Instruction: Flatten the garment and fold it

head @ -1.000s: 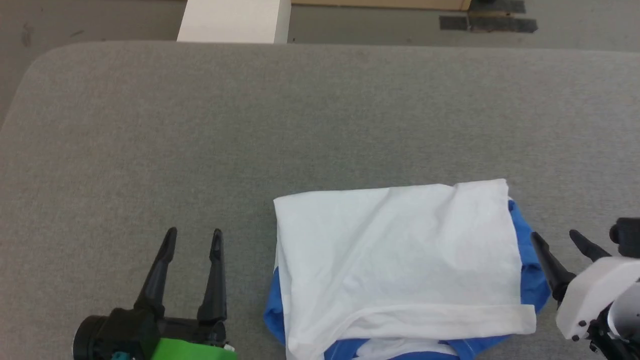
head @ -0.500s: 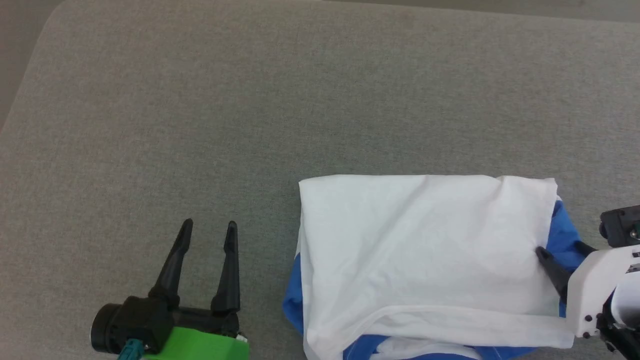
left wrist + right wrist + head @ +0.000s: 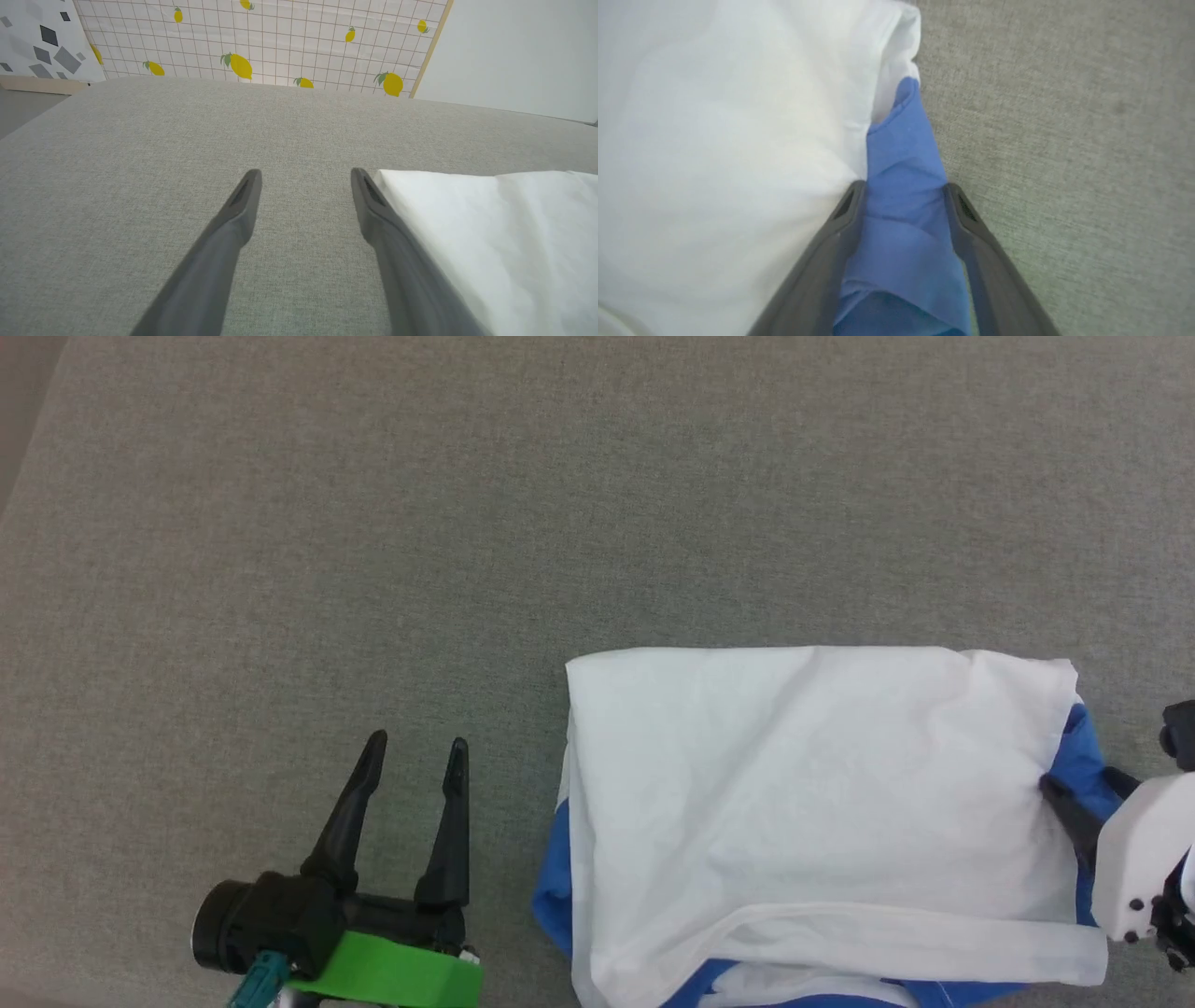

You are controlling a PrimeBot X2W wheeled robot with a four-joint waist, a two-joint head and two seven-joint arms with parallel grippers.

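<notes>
A grey, coarse-woven fabric worktop (image 3: 467, 523) stretches to a wall hung with one grid-patterned cloth printed with lemons (image 3: 261, 42). One soft white cotton T-shirt with blue sleeves (image 3: 803, 784) lies folded into a rectangle at the near right. Of two grippers, the left gripper (image 3: 415, 742) rests beside it, fingers wide and empty; the right gripper (image 3: 903, 186) has its fingers wide astride a rumpled blue sleeve (image 3: 901, 140).

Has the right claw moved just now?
Yes: against the shirt, the right gripper moved left, from beside it to astride its blue sleeve.
</notes>
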